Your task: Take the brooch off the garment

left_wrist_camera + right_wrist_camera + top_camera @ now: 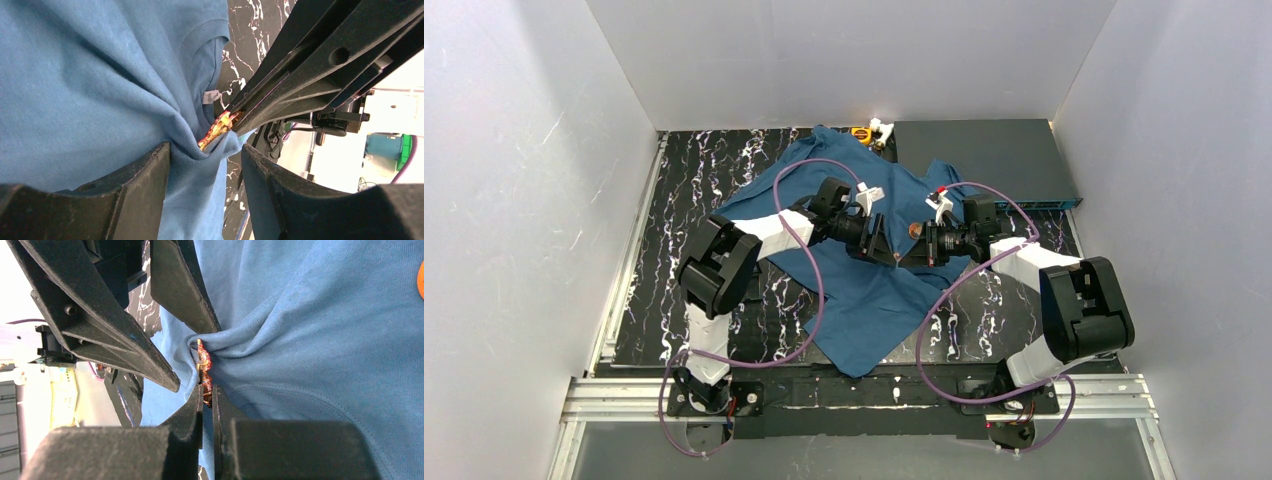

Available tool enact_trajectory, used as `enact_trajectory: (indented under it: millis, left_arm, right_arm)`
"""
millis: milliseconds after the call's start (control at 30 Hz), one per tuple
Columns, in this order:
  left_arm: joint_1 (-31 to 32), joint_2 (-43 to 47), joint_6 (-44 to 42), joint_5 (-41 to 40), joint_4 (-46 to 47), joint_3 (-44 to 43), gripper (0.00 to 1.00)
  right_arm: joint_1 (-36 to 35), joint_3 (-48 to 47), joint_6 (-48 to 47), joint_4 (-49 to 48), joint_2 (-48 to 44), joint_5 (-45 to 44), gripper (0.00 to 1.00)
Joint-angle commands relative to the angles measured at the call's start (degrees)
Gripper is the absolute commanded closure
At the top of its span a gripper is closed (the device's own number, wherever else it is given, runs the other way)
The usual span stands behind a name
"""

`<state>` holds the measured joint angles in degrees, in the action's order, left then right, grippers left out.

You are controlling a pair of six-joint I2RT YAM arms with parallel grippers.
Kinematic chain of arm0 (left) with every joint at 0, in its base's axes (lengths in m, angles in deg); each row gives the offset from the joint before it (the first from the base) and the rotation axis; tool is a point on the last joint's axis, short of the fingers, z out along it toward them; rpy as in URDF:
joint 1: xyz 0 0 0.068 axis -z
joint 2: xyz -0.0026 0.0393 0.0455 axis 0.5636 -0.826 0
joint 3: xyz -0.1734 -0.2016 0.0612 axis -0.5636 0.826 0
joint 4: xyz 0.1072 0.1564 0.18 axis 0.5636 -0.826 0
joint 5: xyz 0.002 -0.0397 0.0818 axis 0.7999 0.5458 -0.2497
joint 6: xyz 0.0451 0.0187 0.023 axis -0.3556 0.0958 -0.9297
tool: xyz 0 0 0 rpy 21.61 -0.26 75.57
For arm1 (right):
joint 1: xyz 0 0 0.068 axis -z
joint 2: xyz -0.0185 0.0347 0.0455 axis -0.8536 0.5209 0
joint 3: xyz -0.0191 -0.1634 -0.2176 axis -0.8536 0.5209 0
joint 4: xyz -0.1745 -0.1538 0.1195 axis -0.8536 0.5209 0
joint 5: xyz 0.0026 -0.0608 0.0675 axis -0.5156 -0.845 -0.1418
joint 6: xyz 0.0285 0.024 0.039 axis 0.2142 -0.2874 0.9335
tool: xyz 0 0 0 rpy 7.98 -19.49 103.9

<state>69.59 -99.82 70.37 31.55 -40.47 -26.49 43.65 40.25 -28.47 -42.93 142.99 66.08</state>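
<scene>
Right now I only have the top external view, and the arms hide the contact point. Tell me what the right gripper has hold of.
Observer: The right gripper is shut on the brooch, a small gold-and-red piece sitting against the garment.
Operator: Report the left gripper.
Observer: The left gripper has its jaws apart, one on either side of the fold of cloth bunched behind the brooch.
Operator: Say whether the cloth lies flat there.
Observer: It does not. It is drawn into a tight pucker, with creases fanning out from the brooch.
</scene>
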Motion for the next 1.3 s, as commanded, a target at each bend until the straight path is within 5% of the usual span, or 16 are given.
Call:
enact_trajectory:
  millis: [0,500,933,1267]
  left_arm:
    - [0.21,-1.15,0.51,0.91,-0.33,-2.56,0.48]
    - [0.46,-1.57,0.97,-1.31,-0.69,-2.68,0.52]
    - [0.79,-2.23,1.03,-0.91,-0.50,-3.31,0.45]
    - [0.81,-2.67,1.14,-1.61,-0.76,-3.12,0.63]
  right_arm:
    - [0.28,0.38,0.43,-1.76,-2.07,0.94,0.99]
    - [0.20,0.80,0.65,-2.16,-2.21,1.63,0.99]
    - [0.03,1.06,0.65,-2.38,-2.33,1.84,0.99]
    - [-0.16,1.26,0.79,-3.15,-2.60,2.58,0.99]
